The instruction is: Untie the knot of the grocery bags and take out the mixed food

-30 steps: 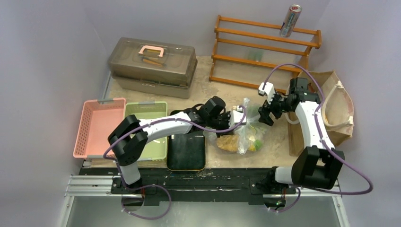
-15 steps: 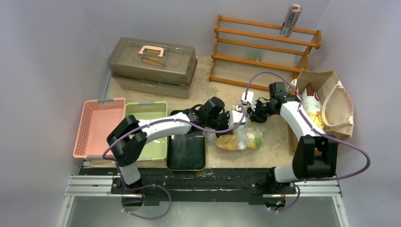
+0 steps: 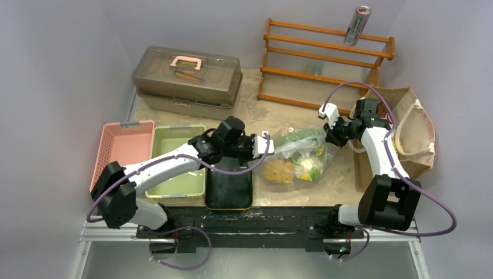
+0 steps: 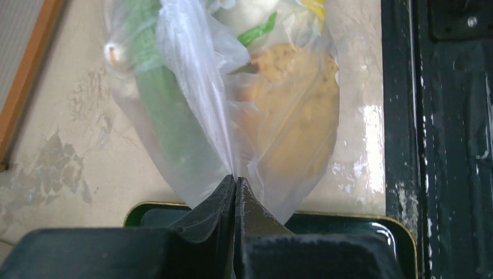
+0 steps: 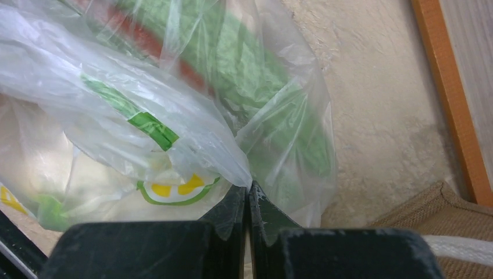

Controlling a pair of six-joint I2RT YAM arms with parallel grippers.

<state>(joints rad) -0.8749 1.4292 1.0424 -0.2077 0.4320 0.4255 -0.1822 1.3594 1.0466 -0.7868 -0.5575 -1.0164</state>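
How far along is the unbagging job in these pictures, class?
Done: nothing is out yet. In hand: left fingers and right fingers each pinch the plastic bag, stretching it between them; toast and cucumber sit inside. Left: opening and emptying it.

Even, soft overhead light, mild glare on the worktop (image 4: 372,125), near-field blur in both wrist views.

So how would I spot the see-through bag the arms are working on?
Find the wooden rack at the back. Just in front lies the clear plastic bag, pinched by the left gripper and right gripper. Unlike the brown fabric bag to its right, its food shows through.
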